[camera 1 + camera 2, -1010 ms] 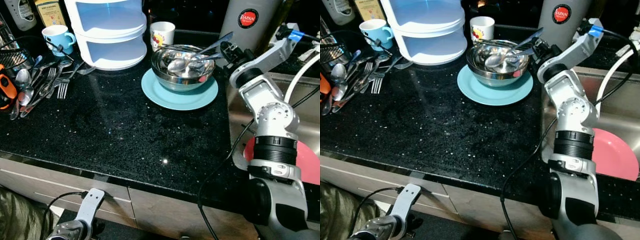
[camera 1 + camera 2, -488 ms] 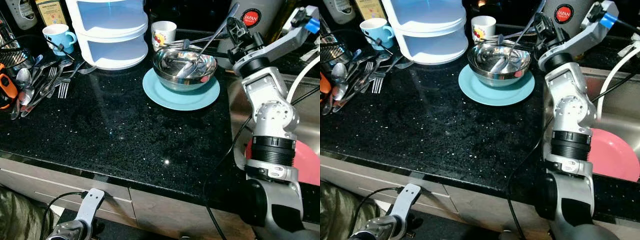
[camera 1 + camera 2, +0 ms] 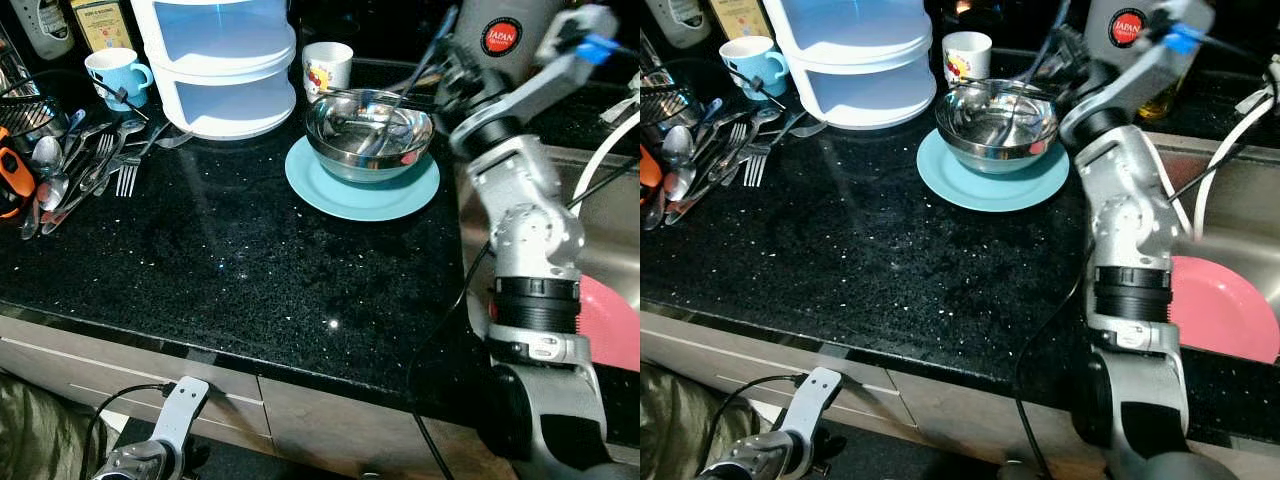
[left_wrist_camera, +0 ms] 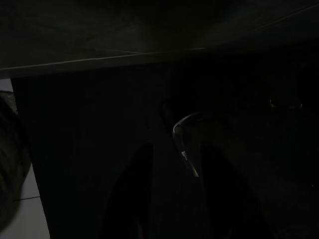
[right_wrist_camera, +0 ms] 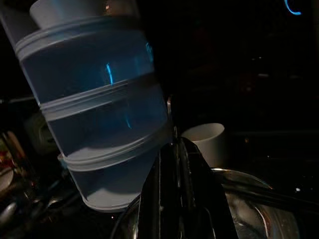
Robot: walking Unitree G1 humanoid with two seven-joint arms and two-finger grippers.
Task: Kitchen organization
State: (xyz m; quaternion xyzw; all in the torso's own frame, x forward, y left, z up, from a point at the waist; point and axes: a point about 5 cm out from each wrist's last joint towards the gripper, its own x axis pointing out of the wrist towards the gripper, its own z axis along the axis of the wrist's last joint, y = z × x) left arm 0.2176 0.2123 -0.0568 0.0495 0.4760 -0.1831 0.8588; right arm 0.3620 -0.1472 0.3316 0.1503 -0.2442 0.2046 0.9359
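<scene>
Lifting cutlery out of the steel bowl (image 3: pixel 370 132) looks like the step in hand: at the upper right of the frame the right gripper (image 3: pixel 447 62) is pinched on a spoon (image 3: pixel 437 42) just over the bowl's far rim. Raise it straight before swinging, I'd say, since the flask (image 3: pixel 505 35), cup (image 3: pixel 327 66) and white tiered container (image 3: pixel 222 60) crowd close. The countertop (image 3: pixel 230 270) lies open toward the cutlery pile (image 3: pixel 75 170) at left. The left gripper (image 4: pixel 169 199) hangs low, fingers apart.

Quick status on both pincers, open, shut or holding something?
Left pincer: hangs idle below the counter; fingers apart, holding nothing.
Right pincer: shut on a utensil handle, raised over the steel bowl.
</scene>
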